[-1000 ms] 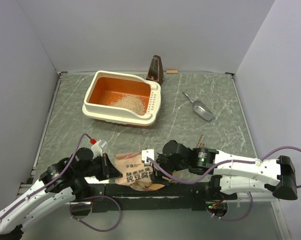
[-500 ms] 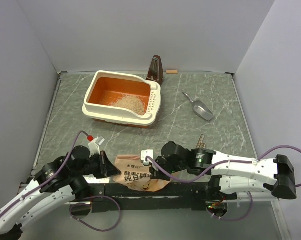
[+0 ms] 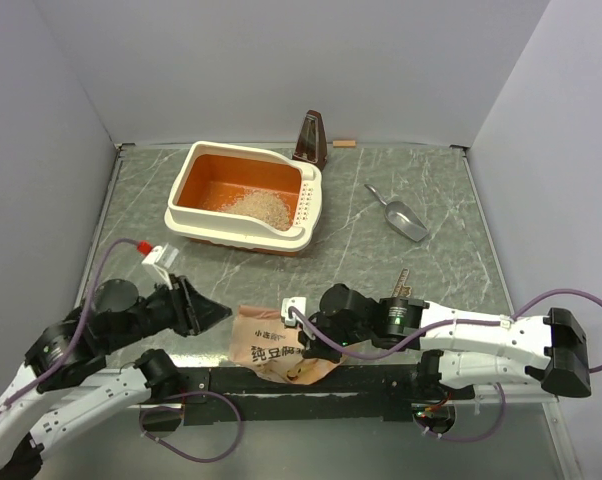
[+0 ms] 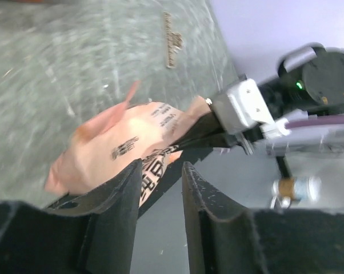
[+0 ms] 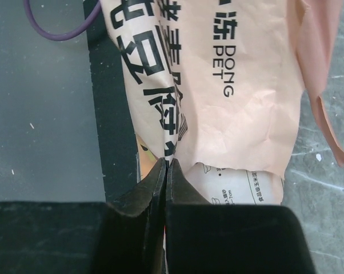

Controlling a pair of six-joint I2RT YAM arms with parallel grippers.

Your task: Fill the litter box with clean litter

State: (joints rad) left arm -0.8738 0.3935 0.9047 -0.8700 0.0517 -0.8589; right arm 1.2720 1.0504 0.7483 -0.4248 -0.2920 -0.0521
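Lower left of the top view: the left gripper (image 3: pixel 219 313), jaws partly apart and empty, sits just beside the bag (image 3: pixel 269 350) without touching it. Upper centre-left: the litter box (image 3: pixel 231 229), with a small heap of clean litter (image 3: pixel 261 206) towards its slotted side. Lower centre: the right gripper (image 5: pixel 166 166), pinched tight on a crease at the bag's edge. Likely hazard: a lift from this one thin fold could let the paper slip or tear. The unsupported bag would then sag and spill over the near edge of the table (image 3: pixel 381 275).
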